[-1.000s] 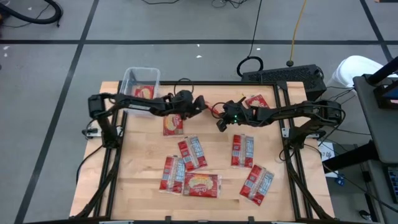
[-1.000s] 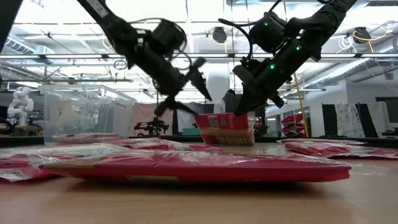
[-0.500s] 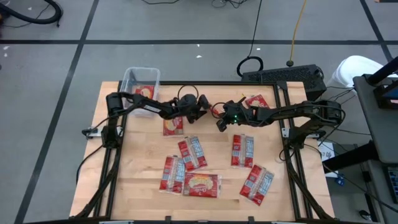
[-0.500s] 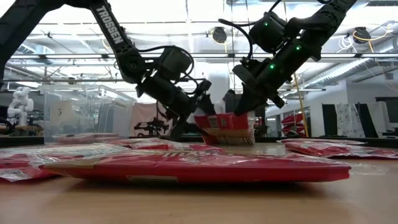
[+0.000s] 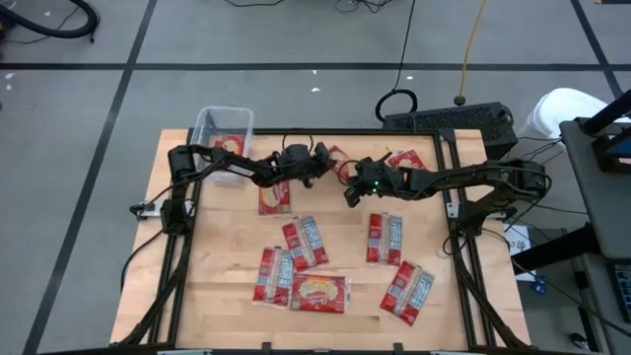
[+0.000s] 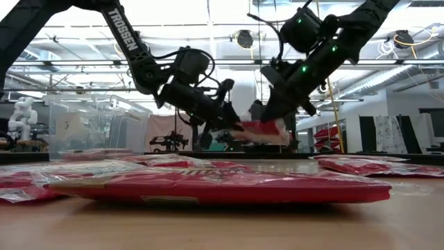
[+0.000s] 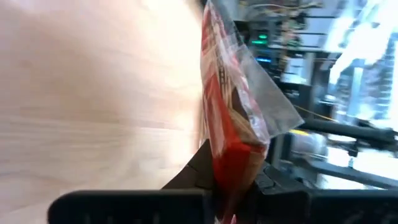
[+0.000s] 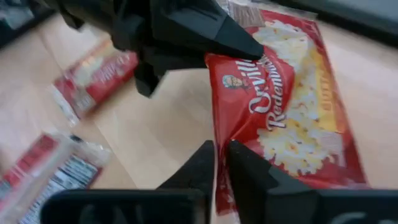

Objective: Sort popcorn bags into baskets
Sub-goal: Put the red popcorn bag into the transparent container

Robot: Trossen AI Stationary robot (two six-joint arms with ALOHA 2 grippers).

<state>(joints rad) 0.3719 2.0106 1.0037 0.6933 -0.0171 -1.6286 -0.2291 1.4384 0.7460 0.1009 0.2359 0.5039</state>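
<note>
Left end effector [image 6: 232, 125] has now clamped the popcorn bag [image 6: 263, 130].

Robotics lab: humanoid robot [image 6: 25, 114] on bench, taped floor [image 5: 118, 89], ceiling trusses.

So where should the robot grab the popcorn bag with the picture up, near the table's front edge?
Probably by its right short end. The picture-up bag lies flat on the table, so pinch that thin end edge, coming down from above on the right arm's side. Its left end sits against another bag.
</note>
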